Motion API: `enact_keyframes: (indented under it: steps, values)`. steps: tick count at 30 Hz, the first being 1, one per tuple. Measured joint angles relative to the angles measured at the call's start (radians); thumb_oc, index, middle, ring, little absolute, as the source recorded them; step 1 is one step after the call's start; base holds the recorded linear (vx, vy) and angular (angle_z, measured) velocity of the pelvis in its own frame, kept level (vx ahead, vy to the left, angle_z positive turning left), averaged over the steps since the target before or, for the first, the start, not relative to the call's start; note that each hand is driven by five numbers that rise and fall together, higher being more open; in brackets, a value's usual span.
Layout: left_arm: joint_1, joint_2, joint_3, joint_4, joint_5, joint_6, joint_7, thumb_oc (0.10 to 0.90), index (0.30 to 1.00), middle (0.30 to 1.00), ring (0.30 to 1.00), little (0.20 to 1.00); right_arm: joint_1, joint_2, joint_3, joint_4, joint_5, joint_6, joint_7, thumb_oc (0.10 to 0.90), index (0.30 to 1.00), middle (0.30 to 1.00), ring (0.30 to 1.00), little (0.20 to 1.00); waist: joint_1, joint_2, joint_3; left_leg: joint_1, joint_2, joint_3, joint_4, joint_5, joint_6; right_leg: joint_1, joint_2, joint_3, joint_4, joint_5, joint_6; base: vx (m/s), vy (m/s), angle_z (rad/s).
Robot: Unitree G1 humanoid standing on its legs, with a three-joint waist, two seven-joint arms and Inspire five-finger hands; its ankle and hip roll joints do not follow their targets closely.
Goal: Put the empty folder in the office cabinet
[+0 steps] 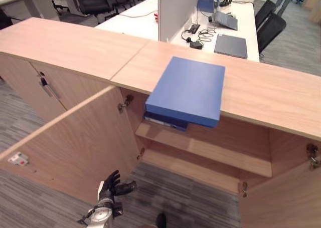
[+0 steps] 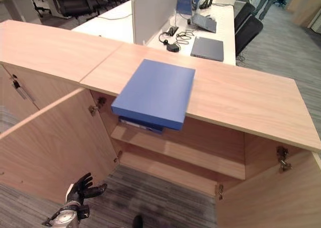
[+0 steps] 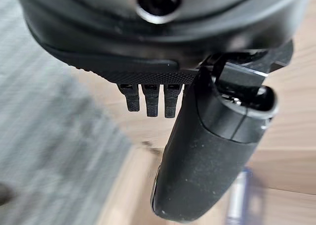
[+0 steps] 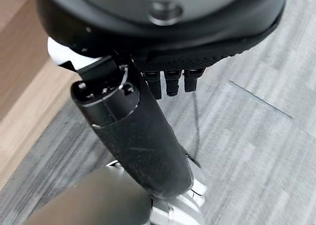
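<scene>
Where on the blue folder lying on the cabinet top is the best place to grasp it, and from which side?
Grip the blue folder at its near edge, coming from the front: that end overhangs the cabinet top above the open compartment, so a robot hand could probably close over and under it.

My left hand [image 3: 207,151] is matt black plastic with a fine grainy texture, and my right hand [image 4: 143,141] looks the same. The cabinet [image 1: 261,90] is smooth light wood-grain laminate with metal hinges [image 1: 125,103]. The blue folder [image 1: 188,90] looks matt. The carpet [image 4: 256,136] is grey ribbed cloth.
</scene>
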Motion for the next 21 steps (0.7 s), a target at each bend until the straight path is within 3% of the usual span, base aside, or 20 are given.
enact_keyframes:
  steps: [1, 2, 3, 4, 7, 8, 9, 10, 15, 21]
  values:
    - [0.002, 0.029, 0.001, -0.061, 0.001, 0.025, -0.001, 0.800, 0.900, 0.900, 0.900, 0.900, -0.018, -0.019, 0.011, -0.006, -0.025, 0.000, 0.000, 0.800, 0.900, 0.900, 0.900, 0.900, 0.000, 0.008, -0.001, 0.021, -0.016, 0.009, 0.004, -0.011, 0.025, -0.099, -0.063, -0.001, 0.242, -0.005, 0.007, 0.10, 0.278, -0.03]
    - [0.002, 0.039, 0.001, -0.076, 0.005, 0.030, 0.000, 0.800, 0.900, 0.900, 0.900, 0.900, -0.022, -0.022, 0.016, -0.005, -0.030, -0.001, 0.001, 0.800, 0.900, 0.900, 0.900, 0.900, -0.001, 0.008, 0.000, 0.027, -0.023, 0.010, 0.004, -0.013, 0.031, -0.126, -0.086, 0.000, 0.307, -0.006, 0.008, 0.12, 0.202, -0.09]
    - [0.007, 0.065, 0.002, -0.143, 0.025, 0.063, 0.000, 0.800, 0.900, 0.900, 0.900, 0.900, -0.030, -0.028, 0.031, -0.005, -0.037, 0.001, 0.001, 0.800, 0.900, 0.900, 0.900, 0.900, 0.007, -0.002, 0.006, 0.040, -0.038, 0.019, 0.011, -0.019, 0.048, -0.180, -0.140, -0.013, 0.435, 0.009, 0.031, 0.00, 0.017, -0.07]
    - [0.017, 0.087, -0.001, -0.192, 0.053, 0.062, -0.003, 0.800, 0.900, 0.900, 0.900, 0.900, -0.038, -0.034, 0.037, -0.005, -0.056, 0.002, 0.002, 0.800, 0.900, 0.900, 0.900, 0.900, 0.014, -0.005, 0.005, 0.051, -0.047, 0.030, 0.011, -0.019, 0.050, -0.198, -0.182, -0.052, 0.473, 0.001, 0.039, 0.05, -0.029, -0.10]
    - [0.024, 0.126, 0.004, -0.327, 0.098, 0.067, -0.004, 0.800, 0.900, 0.900, 0.900, 0.900, -0.039, -0.043, 0.047, -0.006, -0.076, 0.002, 0.006, 0.800, 0.900, 0.900, 0.900, 0.900, 0.026, 0.004, 0.011, 0.061, -0.042, 0.025, 0.016, -0.030, 0.031, -0.211, -0.171, -0.088, 0.334, -0.007, 0.055, -0.10, -0.129, 0.00]
    - [0.025, 0.137, 0.004, -0.353, 0.113, 0.068, -0.007, 0.800, 0.900, 0.900, 0.900, 0.900, -0.039, -0.040, 0.046, -0.006, -0.075, 0.002, 0.007, 0.800, 0.900, 0.900, 0.900, 0.900, 0.025, 0.009, 0.014, 0.060, -0.038, 0.021, 0.019, -0.028, 0.034, -0.212, -0.146, -0.084, 0.295, -0.008, 0.053, 0.00, -0.091, 0.14]
    - [0.023, 0.175, 0.006, -0.444, 0.173, 0.067, -0.038, 0.800, 0.900, 0.900, 0.900, 0.900, -0.052, -0.044, 0.041, -0.027, -0.074, 0.001, 0.013, 0.800, 0.900, 0.900, 0.900, 0.900, 0.019, 0.026, 0.034, 0.052, -0.017, 0.015, 0.030, -0.030, 0.021, -0.207, -0.077, -0.069, 0.151, 0.005, 0.048, 0.01, -0.116, 0.12]
    - [0.027, 0.194, 0.006, -0.485, 0.194, 0.067, -0.048, 0.800, 0.900, 0.900, 0.900, 0.900, -0.049, -0.038, 0.036, -0.032, -0.074, 0.000, 0.014, 0.800, 0.900, 0.900, 0.900, 0.900, 0.020, 0.029, 0.038, 0.052, -0.016, 0.014, 0.031, -0.031, 0.018, -0.207, -0.053, -0.058, 0.102, 0.012, 0.056, 0.02, -0.095, 0.13]
    - [0.034, 0.285, 0.021, -0.691, 0.299, 0.047, -0.108, 0.800, 0.900, 0.900, 0.900, 0.900, -0.036, -0.023, 0.022, -0.031, -0.073, 0.001, 0.020, 0.800, 0.900, 0.900, 0.900, 0.900, 0.032, 0.030, 0.051, 0.050, -0.007, 0.019, 0.025, -0.040, 0.008, -0.161, 0.001, -0.062, -0.049, 0.098, 0.027, 0.05, -0.127, -0.05]
    - [0.028, 0.287, 0.110, -0.880, 0.471, -0.014, -0.089, 0.800, 0.900, 0.900, 0.900, 0.900, -0.017, 0.010, 0.036, -0.026, -0.073, -0.002, 0.028, 0.800, 0.900, 0.900, 0.900, 0.900, 0.043, 0.003, 0.041, 0.052, 0.016, 0.019, 0.019, -0.045, -0.016, -0.106, 0.051, -0.066, -0.189, 0.192, 0.003, 0.04, -0.099, -0.04]
